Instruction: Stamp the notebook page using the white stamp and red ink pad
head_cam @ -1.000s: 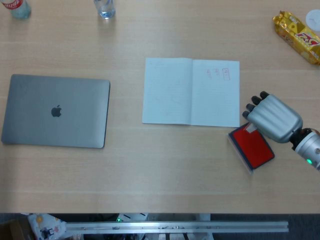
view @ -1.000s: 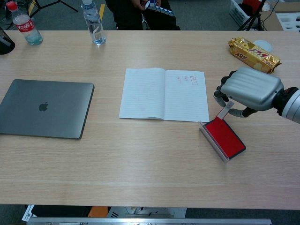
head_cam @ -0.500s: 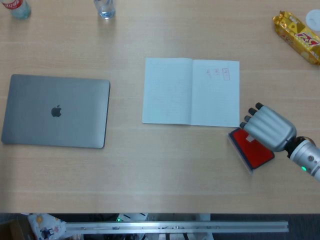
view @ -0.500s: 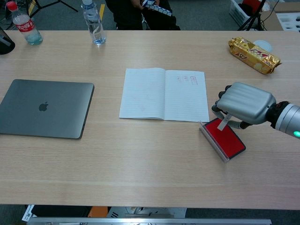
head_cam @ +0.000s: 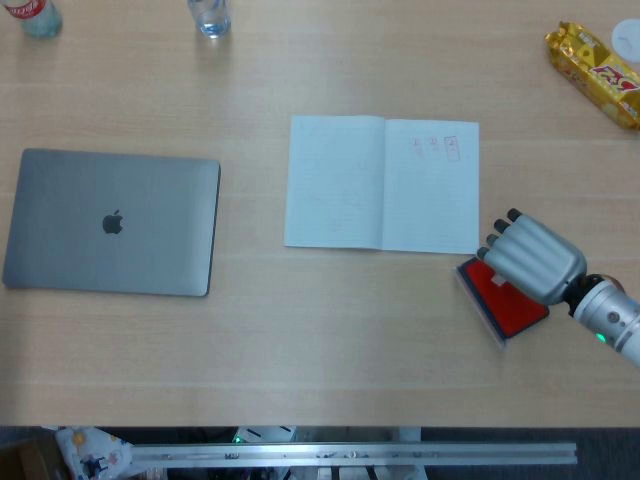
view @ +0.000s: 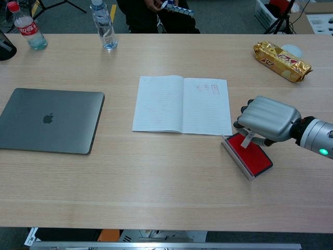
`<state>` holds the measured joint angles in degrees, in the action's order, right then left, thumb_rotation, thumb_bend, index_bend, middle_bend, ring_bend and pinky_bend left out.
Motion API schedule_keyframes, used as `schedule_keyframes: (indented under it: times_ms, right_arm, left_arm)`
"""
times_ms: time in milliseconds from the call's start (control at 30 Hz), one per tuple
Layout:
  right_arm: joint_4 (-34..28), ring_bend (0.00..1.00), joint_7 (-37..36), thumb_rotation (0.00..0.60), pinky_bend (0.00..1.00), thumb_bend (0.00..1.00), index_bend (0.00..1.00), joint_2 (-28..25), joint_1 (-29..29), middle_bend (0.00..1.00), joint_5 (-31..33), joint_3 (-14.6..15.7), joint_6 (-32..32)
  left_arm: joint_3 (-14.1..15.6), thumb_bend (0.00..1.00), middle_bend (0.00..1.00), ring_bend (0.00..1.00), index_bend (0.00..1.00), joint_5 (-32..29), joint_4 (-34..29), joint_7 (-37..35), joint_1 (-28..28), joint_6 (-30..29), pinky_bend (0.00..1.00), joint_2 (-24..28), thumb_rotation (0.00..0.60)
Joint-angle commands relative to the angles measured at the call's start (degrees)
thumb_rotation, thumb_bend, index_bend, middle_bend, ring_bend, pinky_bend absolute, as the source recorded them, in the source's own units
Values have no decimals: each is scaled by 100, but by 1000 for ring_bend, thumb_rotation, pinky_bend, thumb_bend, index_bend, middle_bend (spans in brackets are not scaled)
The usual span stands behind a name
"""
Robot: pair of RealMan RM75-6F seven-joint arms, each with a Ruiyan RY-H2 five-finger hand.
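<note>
**Over the red pad: stamp pressed to ink**

At the surface's right side, the right hand (view: 268, 125) sits low over the red ink pad (view: 250, 154). Fingers (view: 244, 119) curled closed around the white stamp (view: 246, 137); only its lower end shows beneath them in the chest view, tilted, tip meeting the red ink. Head view shows just the stamp's pale tip below the hand (head_cam: 530, 262). Wrist and forearm run off toward the right edge, a green light on the wrist.

Ink pad lies open, angled, its lid edge along the left side, just beside the lower right corner of the notebook (head_cam: 382, 183), not overlapping it. Notebook open flat at centre; right page carries small red marks near its top, left page unmarked.

Left hand not visible in either view.

Farther out: closed grey laptop (head_cam: 112, 222) well to the left; gold snack packet (view: 281, 61) at the far right corner; a clear water bottle (view: 104, 26) and a red-labelled bottle (view: 27, 29) along the far edge. Light wood surface (head_cam: 320, 340).
</note>
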<state>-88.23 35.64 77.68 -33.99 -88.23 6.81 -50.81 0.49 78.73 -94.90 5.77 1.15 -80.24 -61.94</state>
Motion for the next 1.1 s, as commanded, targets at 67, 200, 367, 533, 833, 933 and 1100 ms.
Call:
schedule_keyframes:
  times_ms: [67, 200, 367, 533, 833, 933, 1100]
  right_arm:
    - [49, 422, 52, 600, 423, 427, 728, 65, -1, 591, -4, -4, 25]
    - [96, 425, 74, 600, 423, 427, 735, 109, 5, 591, -6, -5, 38]
    - [161, 429, 124, 600, 423, 427, 736, 143, 22, 591, -17, 1, 29]
    - [219, 435, 154, 600, 422, 427, 740, 163, 36, 594, -97, 33, 0]
    - [305, 440, 156, 600, 423, 427, 742, 202, 72, 595, -132, 57, -4]
    - [311, 442, 140, 600, 423, 427, 742, 207, 75, 595, -157, 56, -17]
    - [268, 449, 122, 600, 423, 430, 744, 168, 95, 597, -210, 50, -87]
  left_arm:
    - [0, 207, 90, 134, 270, -6, 11, -13, -3, 5, 21, -1, 600]
    - [0, 207, 90, 135, 269, -2, 24, -36, -9, -2, 21, 0, 600]
    - [-2, 208, 90, 135, 267, -5, 40, -56, -11, 3, 21, -5, 600]
    - [0, 207, 87, 134, 264, -4, 58, -62, -8, 17, 21, -16, 600]
    - [3, 207, 85, 135, 260, 2, 71, -65, -14, 14, 21, -22, 600]
    - [6, 207, 85, 135, 259, 3, 70, -60, -15, 16, 21, -21, 600]
    - [4, 208, 85, 134, 258, 4, 68, -59, -17, 12, 21, -24, 600]
